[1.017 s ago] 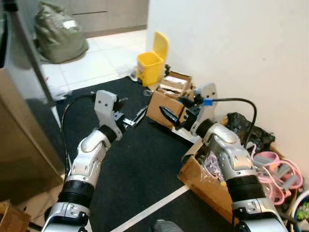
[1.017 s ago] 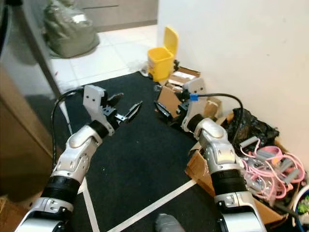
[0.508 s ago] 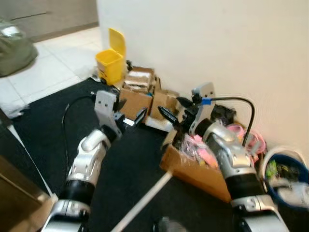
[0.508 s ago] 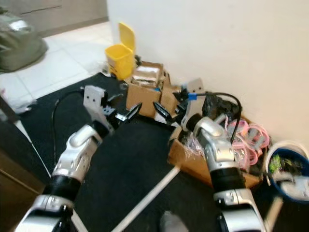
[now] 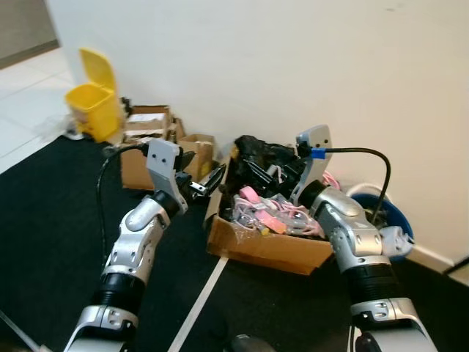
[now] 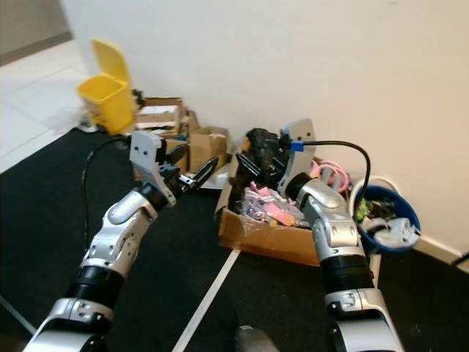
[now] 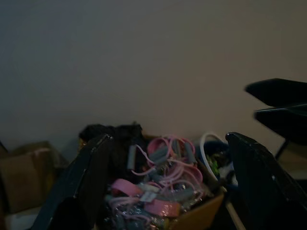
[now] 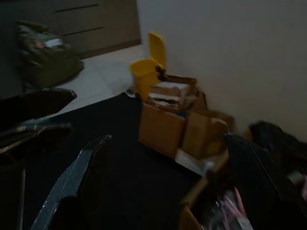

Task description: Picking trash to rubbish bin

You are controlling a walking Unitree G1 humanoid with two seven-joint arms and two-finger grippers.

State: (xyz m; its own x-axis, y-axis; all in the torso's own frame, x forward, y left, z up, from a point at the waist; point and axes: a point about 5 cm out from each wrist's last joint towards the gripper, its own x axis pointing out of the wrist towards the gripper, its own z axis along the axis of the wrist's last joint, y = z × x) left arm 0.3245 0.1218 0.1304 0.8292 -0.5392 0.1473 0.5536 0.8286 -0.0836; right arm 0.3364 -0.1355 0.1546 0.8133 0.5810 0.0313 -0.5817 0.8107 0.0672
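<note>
Item 1: yellow rubbish bin (image 5: 95, 111), lid raised, on the pale tile floor (image 5: 15, 136) against the white wall (image 5: 256, 66), at 10 o'clock in the left eye view, well apart from both grippers.

Item 2: trash. Open cardboard box (image 5: 267, 249) near centre, on the black mat (image 5: 51, 242) against the wall, holding pink and grey bands (image 5: 264, 213) with clear plastic wrap and a crumpled black bag (image 5: 260, 158) at its far end.

Item 3: blue bucket (image 6: 385, 224) with white rim, just beside the box at 3 o'clock, holding green and white scraps.

Item 4: two smaller cardboard boxes (image 5: 150, 139), between the bin and the trash box, at 10 to 11 o'clock; the far one has open flaps and contents too small to tell.

Item 5: left gripper (image 5: 207, 182), raised over the mat at 9 o'clock of the trash box, fingers spread wide, holding nothing. In its wrist view both fingers (image 7: 86, 177) frame the box of bands.

Item 6: right gripper (image 6: 253, 167), above the far end of the trash box by the black bag, fingers wide apart and empty. In its wrist view one finger (image 8: 72, 177) lies over the mat, with the bin beyond.

Item 7: white line (image 5: 201, 301) on the mat, running from the box's near edge toward 6 o'clock.
</note>
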